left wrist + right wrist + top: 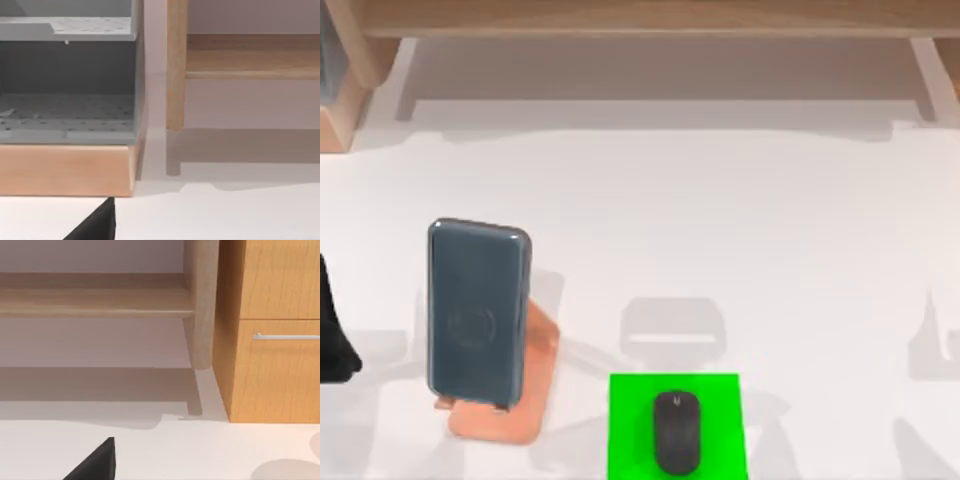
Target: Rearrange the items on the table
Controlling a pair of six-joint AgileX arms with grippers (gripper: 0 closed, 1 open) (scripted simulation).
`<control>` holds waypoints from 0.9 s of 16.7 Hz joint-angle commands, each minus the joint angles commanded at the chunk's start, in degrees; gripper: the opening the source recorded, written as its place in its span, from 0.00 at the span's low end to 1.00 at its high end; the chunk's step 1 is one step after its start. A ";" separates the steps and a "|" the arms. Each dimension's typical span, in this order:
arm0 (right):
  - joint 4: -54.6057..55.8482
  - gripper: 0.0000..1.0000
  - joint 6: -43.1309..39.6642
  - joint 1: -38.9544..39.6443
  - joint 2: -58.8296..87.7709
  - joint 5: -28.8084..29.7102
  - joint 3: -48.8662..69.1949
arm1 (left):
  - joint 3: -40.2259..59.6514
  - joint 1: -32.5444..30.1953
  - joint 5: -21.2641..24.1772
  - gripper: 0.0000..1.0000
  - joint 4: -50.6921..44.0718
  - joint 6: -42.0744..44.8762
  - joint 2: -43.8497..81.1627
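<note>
Both items rest in place, arms withdrawn.
The smartphone (pixel 478 313) leans on an orange stand (pixel 510 400) lower left; the mouse (pixel 677 432) sits on a green mat (pixel 630 425) at bottom centre. Jaw states cannot be told. A careless nudge could topple the phone.

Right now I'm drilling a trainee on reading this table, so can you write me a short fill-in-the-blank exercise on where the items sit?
1. The mouse lies on a bright ____ mat.
2. The phone leans on an ____ stand.
3. In the top view, the phone is to the ____ of the mouse.
4. Along the table's far edge runs a light ____ shelf.

Missing words: green; orange; left; wooden
</note>
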 joint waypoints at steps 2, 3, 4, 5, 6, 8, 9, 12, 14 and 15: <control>2.18 1.00 -0.13 -2.00 2.83 -1.23 0.00 | 0.00 0.00 0.00 1.00 0.00 0.00 0.00; 3.90 1.00 -0.24 -3.53 5.14 -2.19 0.01 | 0.00 0.00 0.00 1.00 0.00 0.00 0.00; 5.98 1.00 -0.36 -5.32 8.03 -3.36 0.05 | 0.00 0.00 0.00 1.00 0.00 0.00 0.00; 8.37 1.00 -0.50 -7.32 11.47 -4.69 0.15 | 0.00 0.00 0.00 1.00 0.00 0.00 0.00; 11.06 1.00 -0.64 -9.48 15.44 -6.15 0.34 | 0.00 0.00 0.00 1.00 0.00 0.00 0.00; 17.18 1.00 -0.91 -14.01 25.03 -9.37 1.19 | 0.00 0.00 0.00 1.00 0.00 0.00 0.00; 20.53 1.00 -1.04 -16.32 30.49 -11.05 1.83 | 0.00 0.00 0.00 1.00 0.00 0.00 0.00; 31.44 1.00 -1.29 -23.16 48.96 -16.13 4.56 | 0.00 0.00 0.00 1.00 0.00 0.00 0.00; 39.22 1.00 -1.36 -27.41 62.20 -19.38 7.20 | 0.00 0.00 0.00 1.00 0.00 0.00 0.00; 43.20 1.00 -1.35 -29.33 68.84 -20.92 8.79 | 0.00 0.00 0.00 1.00 0.00 0.00 0.00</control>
